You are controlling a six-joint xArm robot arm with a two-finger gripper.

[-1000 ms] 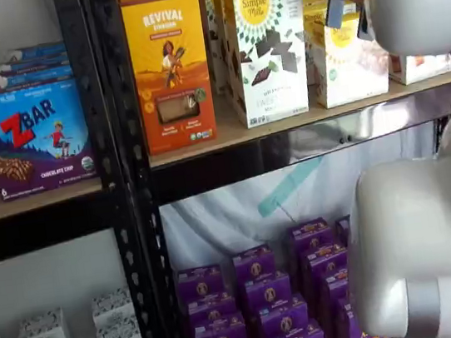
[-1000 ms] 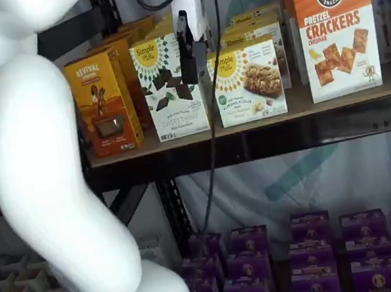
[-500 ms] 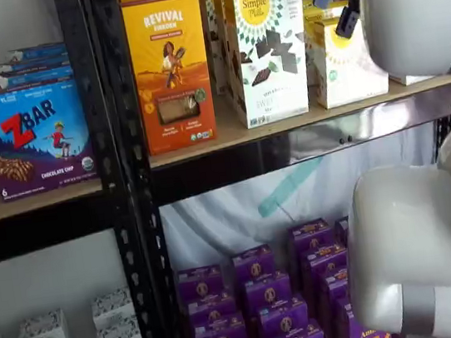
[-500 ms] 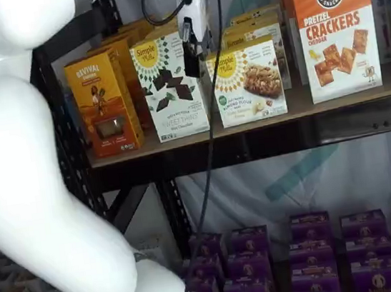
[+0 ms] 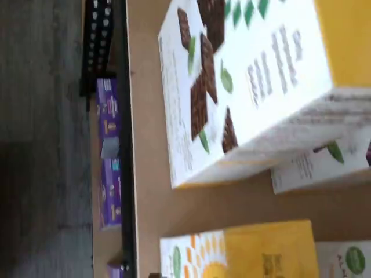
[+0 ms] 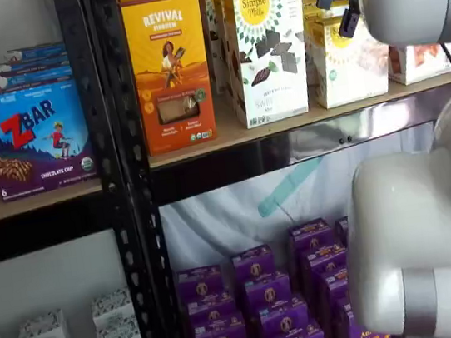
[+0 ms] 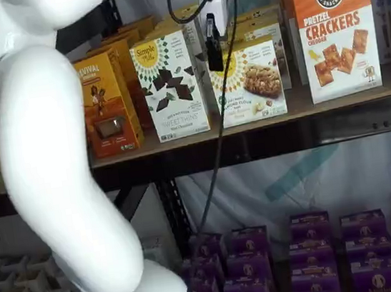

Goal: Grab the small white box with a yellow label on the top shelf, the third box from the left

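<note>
one arm only, so the matter is how the gripper [image 7: 214, 56] stands to the small white box [image 7: 250, 82]. that box sits at the front edge of the top shelf [image 7: 250, 126], upright, just beside the taller green-black patterned carton [image 7: 169, 85], with the orange revival carton [image 7: 108, 103] further along.

in both shelf views the black fingers hang in front of the box's upper corner on the patterned carton's side, over the gap between the two cartons. in one of the views they show as two separate fingertips, so they are spread open. nothing is held in them.

the wrist view shows the mustard top of the small white box [image 5: 255, 252] below the camera, the patterned carton [image 5: 243, 81] beside it, and bare shelf board [image 5: 148, 191] between.

judgement: the box lies slightly below and to the cracker box [image 7: 335, 27] side of the fingers. its short height leaves the top open, so the coming move calls for a small sideways shift to centre over that top, clear of the taller neighbour.
</note>
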